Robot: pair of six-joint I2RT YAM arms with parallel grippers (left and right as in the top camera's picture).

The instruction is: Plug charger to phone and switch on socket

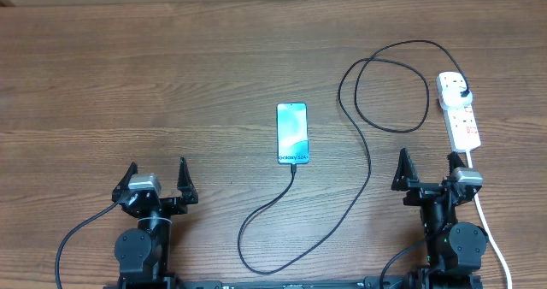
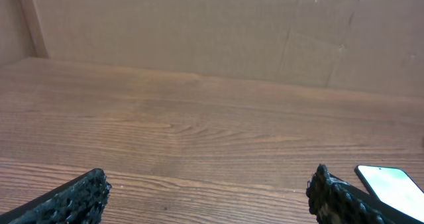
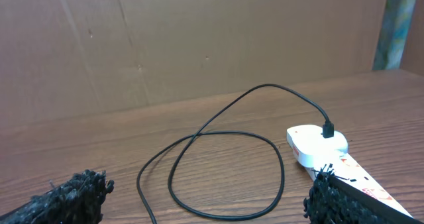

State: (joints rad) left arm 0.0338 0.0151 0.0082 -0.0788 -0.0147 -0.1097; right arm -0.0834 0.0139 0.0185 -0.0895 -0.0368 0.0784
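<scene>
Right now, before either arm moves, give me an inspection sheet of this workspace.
Surface: wooden table, bare grain.
Job's things: phone flat at centre, screen lit; socket at far right; charger plug in the socket's far end, tip at the phone's near edge.
Clutter: nothing seen.
Grippers: left gripper and right gripper open, holding nothing.
Cables: charger loops loosely between phone and socket; white cord runs from socket past right gripper.
Surroundings: brown board wall behind the table.

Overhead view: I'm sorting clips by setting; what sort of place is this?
Likely a robot test bench: a wooden table, cardboard walls behind it, and the left claw and right claw open at its near edge.
</scene>
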